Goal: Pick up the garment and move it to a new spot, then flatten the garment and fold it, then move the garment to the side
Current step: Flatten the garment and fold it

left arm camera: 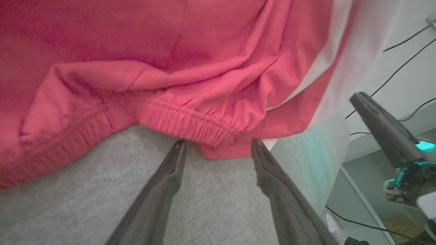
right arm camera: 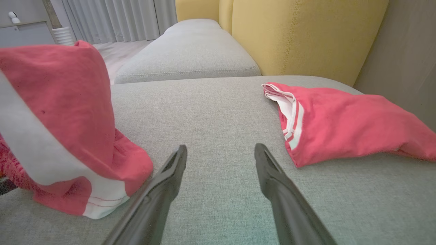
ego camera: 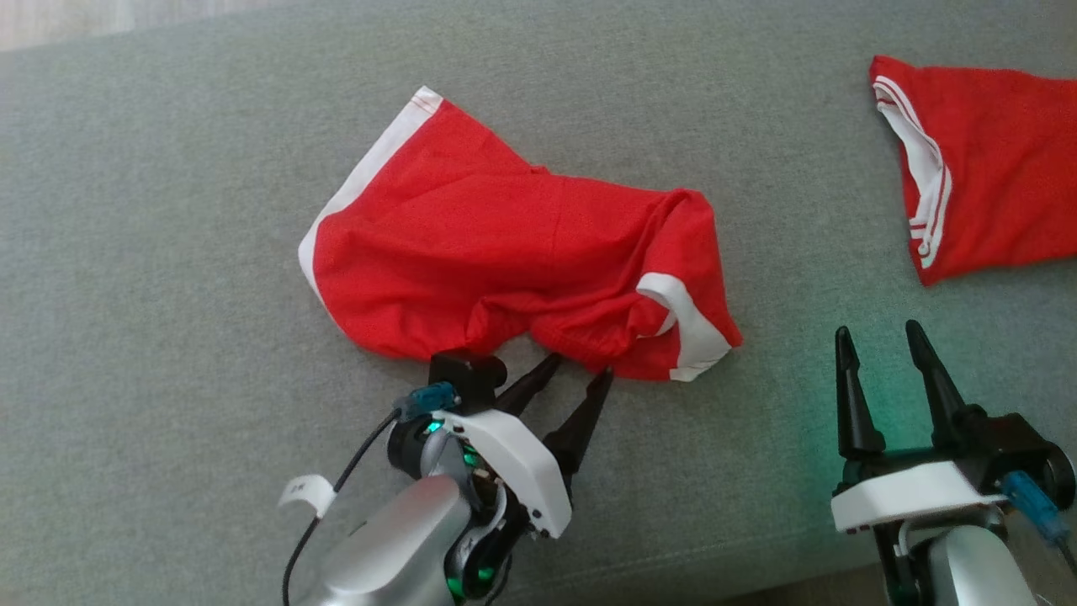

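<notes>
The red shorts (ego camera: 505,252) lie crumpled at the centre of the grey sofa cushion (ego camera: 168,252), neither flattened nor folded. The left pincer (ego camera: 580,367), released with jaws wide, points at their elastic waistband (left arm camera: 190,124) from 6 o'clock, tips at the cloth's edge. The right pincer (ego camera: 877,330), likewise released and empty, hovers at 4 o'clock. A second red garment (ego camera: 984,168) lies at 2 o'clock. By my judgement the first pick-up is not yet made, and every step is left.
</notes>
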`<state>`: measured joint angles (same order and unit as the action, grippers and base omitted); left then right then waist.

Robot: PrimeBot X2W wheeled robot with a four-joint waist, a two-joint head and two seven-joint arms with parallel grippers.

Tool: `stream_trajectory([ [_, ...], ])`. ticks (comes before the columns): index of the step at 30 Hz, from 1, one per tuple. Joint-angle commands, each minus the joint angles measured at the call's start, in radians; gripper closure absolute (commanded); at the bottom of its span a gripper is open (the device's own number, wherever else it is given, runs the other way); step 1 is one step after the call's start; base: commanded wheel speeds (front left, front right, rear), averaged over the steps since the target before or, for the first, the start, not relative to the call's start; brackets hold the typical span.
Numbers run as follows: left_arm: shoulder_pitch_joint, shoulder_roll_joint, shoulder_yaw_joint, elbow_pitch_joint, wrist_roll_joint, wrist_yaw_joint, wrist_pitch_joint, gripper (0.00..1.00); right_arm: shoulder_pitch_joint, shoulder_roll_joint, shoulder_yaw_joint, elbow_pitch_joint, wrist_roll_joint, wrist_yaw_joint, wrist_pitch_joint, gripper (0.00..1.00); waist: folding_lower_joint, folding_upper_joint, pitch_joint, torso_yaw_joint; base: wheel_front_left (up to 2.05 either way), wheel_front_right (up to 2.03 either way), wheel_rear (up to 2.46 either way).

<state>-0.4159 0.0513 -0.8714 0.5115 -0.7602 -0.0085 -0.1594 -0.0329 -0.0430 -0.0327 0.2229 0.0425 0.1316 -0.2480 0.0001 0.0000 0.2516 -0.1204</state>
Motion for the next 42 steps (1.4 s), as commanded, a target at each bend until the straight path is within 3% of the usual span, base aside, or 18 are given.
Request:
stream_trajectory([
  [1, -0.047, -0.001, 0.005, -0.001, -0.007, 0.019, -0.017, 0.0, -0.02, -0.007, 0.028, -0.028, -0.007, -0.001, -0.014, 0.0, -0.0001, 0.0, 0.005, -0.006, 0.0, 0.0, 0.0],
  [11, -0.127, -0.001, -0.056, 0.015, -0.116, 0.056, -0.082, 0.0, -0.024, -0.007, 0.033, -0.021, 0.011, -0.001, -0.014, 0.0, -0.0001, 0.0, 0.014, -0.034, 0.0, 0.0, 0.0],
  [12, -0.135, -0.001, -0.061, 0.017, -0.122, 0.06, -0.086, 0.08, -0.026, -0.007, 0.034, -0.02, 0.012, -0.001, -0.014, 0.0, -0.0001, 0.0, 0.014, -0.036, 0.0, 0.0, 0.0],
  [13, -0.144, -0.001, -0.067, 0.022, -0.126, 0.063, -0.089, 0.51, -0.027, -0.007, 0.034, -0.02, 0.014, -0.001, -0.014, 0.0, -0.0001, 0.0, 0.015, -0.038, 0.0, 0.0, 0.0],
  [15, -0.158, -0.001, -0.081, 0.031, -0.138, 0.063, -0.093, 1.0, -0.029, -0.007, 0.035, -0.019, 0.016, -0.001, -0.014, 0.0, -0.0001, 0.0, 0.015, -0.041, 0.0, 0.0, 0.0],
  [22, -0.21, 0.0, -0.061, 0.027, -0.173, 0.049, -0.1, 1.0, -0.011, -0.007, 0.011, -0.017, 0.025, -0.001, -0.014, 0.0, -0.0001, 0.0, -0.011, -0.027, 0.0, 0.0, 0.0],
  [26, -0.21, 0.06, -0.037, -0.053, -0.181, 0.04, -0.089, 1.0, 0.015, -0.007, -0.004, -0.012, 0.035, -0.001, -0.014, 0.0, -0.0001, 0.0, -0.041, 0.009, 0.0, 0.0, 0.0],
  [30, -0.161, 0.18, -0.008, -0.228, -0.214, 0.067, -0.029, 1.0, 0.04, -0.007, -0.007, -0.008, 0.044, -0.001, -0.014, 0.0, -0.0001, 0.0, -0.076, 0.056, 0.0, 0.0, 0.0],
  [33, -0.094, 0.297, 0.015, -0.403, -0.252, 0.111, 0.04, 1.0, 0.053, -0.007, -0.01, -0.009, 0.05, -0.001, -0.014, 0.0, -0.0001, 0.0, -0.096, 0.095, 0.0, 0.0, 0.0],
  [37, 0.015, 0.486, 0.015, -0.607, -0.292, 0.179, 0.167, 1.0, 0.062, -0.007, -0.011, -0.01, 0.051, -0.001, -0.014, 0.0, -0.0001, 0.0, -0.11, 0.147, 0.0, 0.0, 0.0],
  [42, 0.156, 0.702, -0.004, -0.762, -0.346, 0.233, 0.293, 1.0, 0.063, -0.007, -0.012, -0.007, 0.043, -0.001, -0.014, 0.0, -0.0001, 0.0, -0.117, 0.197, 0.0, 0.0, 0.0],
])
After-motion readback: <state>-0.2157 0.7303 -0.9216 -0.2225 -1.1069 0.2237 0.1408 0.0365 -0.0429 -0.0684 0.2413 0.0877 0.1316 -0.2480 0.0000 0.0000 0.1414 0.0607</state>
